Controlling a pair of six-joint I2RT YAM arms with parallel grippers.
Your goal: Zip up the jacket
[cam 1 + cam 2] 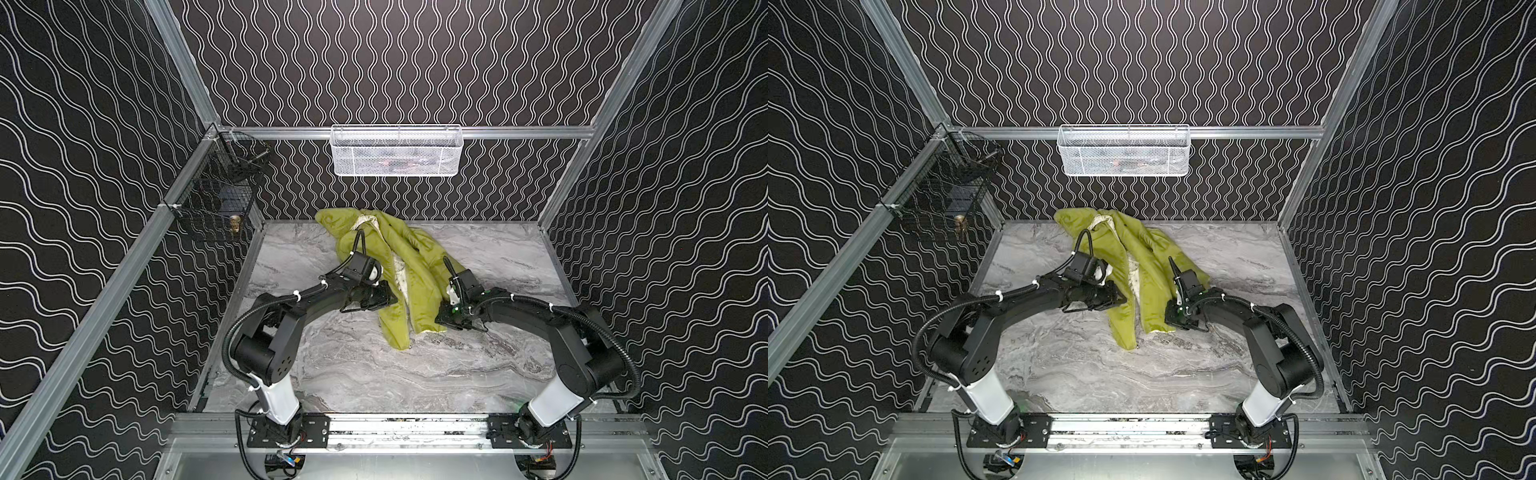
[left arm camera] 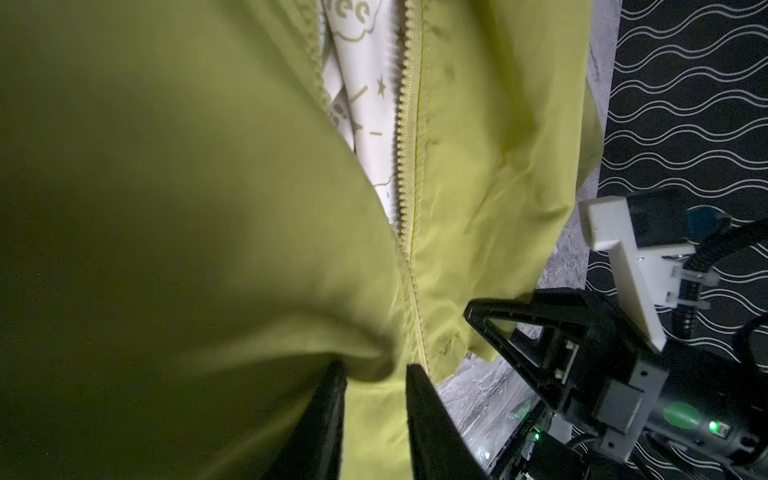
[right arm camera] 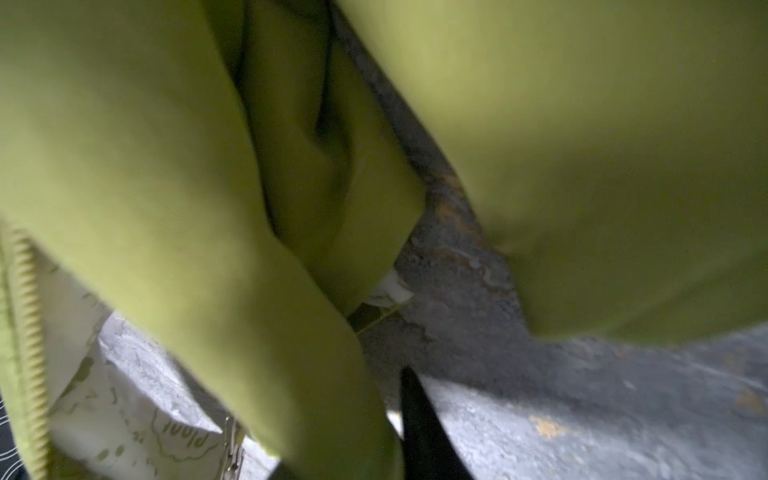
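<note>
The yellow-green jacket (image 1: 419, 249) (image 1: 1150, 249) lies crumpled on the marble table, front open, with cream printed lining showing between the panels. My left gripper (image 1: 392, 297) (image 1: 1122, 299) sits on the jacket's left panel. In the left wrist view it (image 2: 376, 376) is partly open and closing, with that fabric between its fingers, beside the open zipper teeth (image 2: 405, 145). My right gripper (image 1: 437, 322) (image 1: 1167, 322) is at the right panel's lower hem. In the right wrist view one finger (image 3: 419, 428) shows against a fabric strip; the other is hidden behind it. Zipper teeth (image 3: 29, 332) run along that panel's edge.
A white mesh basket (image 1: 395, 151) hangs on the back wall above the jacket. A black wire basket (image 1: 216, 208) hangs at the back left corner. The marble table (image 1: 353, 374) stretches toward the arm bases. Patterned walls close in three sides.
</note>
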